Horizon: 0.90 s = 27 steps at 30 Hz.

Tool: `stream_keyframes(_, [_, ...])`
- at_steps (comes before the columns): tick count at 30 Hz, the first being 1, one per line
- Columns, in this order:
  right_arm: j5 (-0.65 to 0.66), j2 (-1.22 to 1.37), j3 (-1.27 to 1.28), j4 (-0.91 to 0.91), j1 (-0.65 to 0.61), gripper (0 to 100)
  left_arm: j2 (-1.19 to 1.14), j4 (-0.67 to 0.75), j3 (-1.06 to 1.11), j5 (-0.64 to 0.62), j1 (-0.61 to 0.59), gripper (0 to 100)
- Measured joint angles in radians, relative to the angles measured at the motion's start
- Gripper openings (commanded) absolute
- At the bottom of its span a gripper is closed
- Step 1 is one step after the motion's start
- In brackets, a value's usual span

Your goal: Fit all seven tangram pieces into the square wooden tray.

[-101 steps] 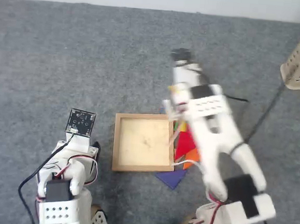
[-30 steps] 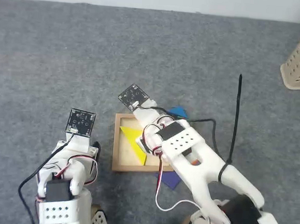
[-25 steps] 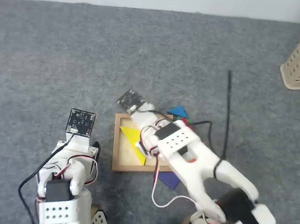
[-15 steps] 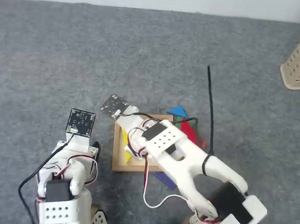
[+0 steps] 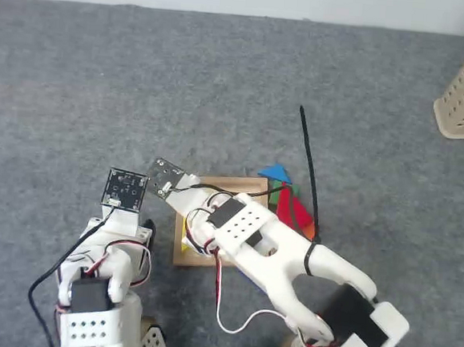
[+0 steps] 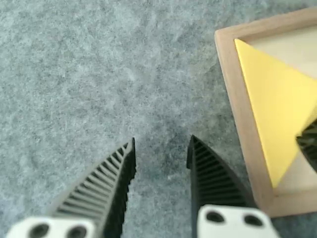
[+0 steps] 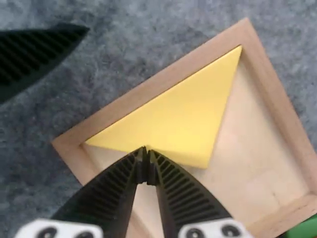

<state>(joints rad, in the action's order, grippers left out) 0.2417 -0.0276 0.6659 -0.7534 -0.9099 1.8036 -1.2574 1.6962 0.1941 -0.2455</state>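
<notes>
Right gripper [image 7: 147, 151], clenched on nothing, rests its tips at a short edge of the large yellow triangle piece [image 7: 183, 126], which lies in the square wooden tray [image 7: 148, 93], long side against one wall. I judge it's being seated; next, fetch another piece. Left gripper [image 6: 162, 144] hangs released over the grey carpet [image 6: 74, 74] beside the tray. My arm [image 5: 289, 258] partly hides some other coloured pieces [image 5: 276, 174].

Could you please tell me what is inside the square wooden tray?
A yellow triangle lies flat along one wall of the tray, bare floor beside it. The shut right gripper hides some floor.
</notes>
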Motion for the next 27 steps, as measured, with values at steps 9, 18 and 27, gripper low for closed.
stream_keyframes(9, [0.002,-0.239,0.003,-0.210,0.180,2.8,0.000,0.000,0.000,0.000,0.000,17])
stream_keyframes(18, [-0.021,-0.107,-0.075,-0.230,0.451,17.9,0.000,0.000,0.000,0.000,0.000,17])
stream_keyframes(27, [-0.129,0.141,-0.258,-0.308,0.451,18.1,0.000,0.000,0.000,0.000,0.000,17])
